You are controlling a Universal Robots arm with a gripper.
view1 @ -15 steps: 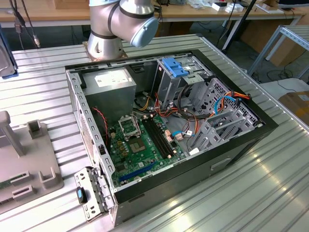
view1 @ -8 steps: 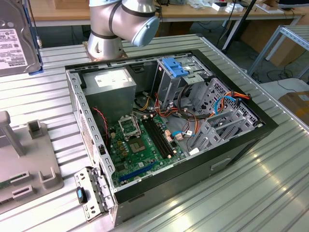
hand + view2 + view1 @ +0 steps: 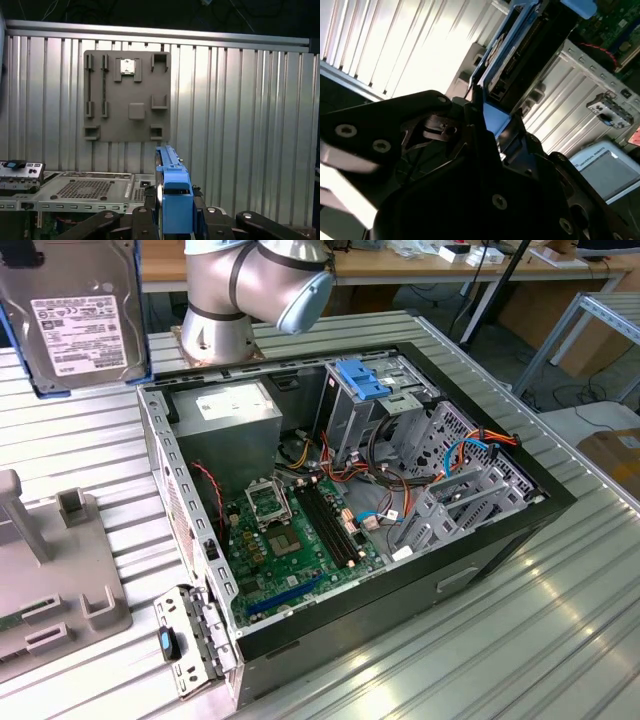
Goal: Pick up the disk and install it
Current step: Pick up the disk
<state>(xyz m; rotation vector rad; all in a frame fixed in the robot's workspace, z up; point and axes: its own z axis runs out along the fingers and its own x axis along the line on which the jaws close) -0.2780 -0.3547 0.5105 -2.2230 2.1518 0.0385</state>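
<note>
The disk (image 3: 75,315) hangs in the air at the exterior view's top left, upright, its white label facing the camera and blue rails along its sides. In the first wrist view it stands edge-on as a blue rail (image 3: 175,197) rising between the black fingers (image 3: 142,220) of my gripper (image 3: 175,222). The second wrist view shows the same disk (image 3: 512,55) edge-on, running away from the gripper (image 3: 482,122), which is shut on the disk. The disk is held well above the table and away from the open computer case (image 3: 480,540).
Inside the case, a drive cage with a blue latch (image 3: 362,378) stands at the back, next to a grey power-supply box (image 3: 235,410) and a green motherboard (image 3: 295,540). A grey fixture plate (image 3: 127,95) lies on the ribbed metal table (image 3: 520,640) beside the case.
</note>
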